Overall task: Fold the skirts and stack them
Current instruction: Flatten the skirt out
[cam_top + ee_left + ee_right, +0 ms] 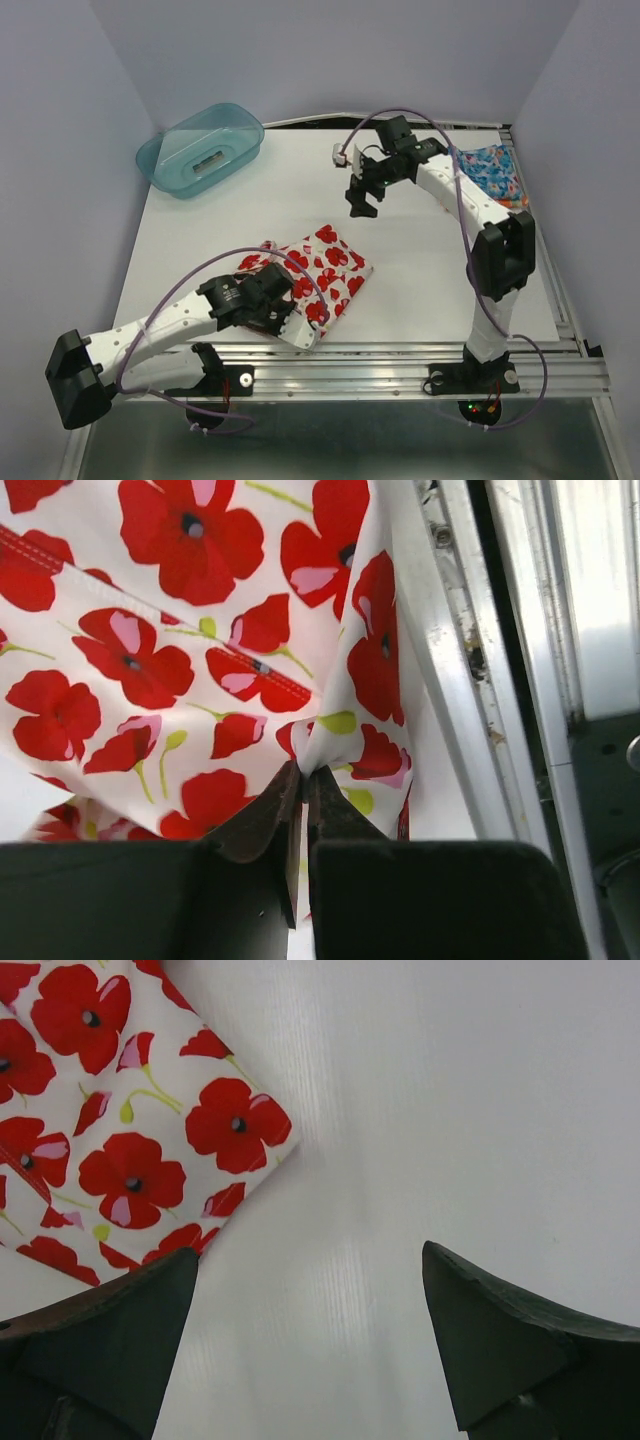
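- A teal tub (200,150) sat at the far left of the white surface (250,220).
- The left fingers (262,820) were clenched on the near edge of the white poppy skirt (335,265), which lay at the near middle.
- The right fingers (487,1340) stood released, spread wide above bare surface just beyond that skirt's far corner.
- The blue floral skirt (493,172) lay at the far right edge of the surface.
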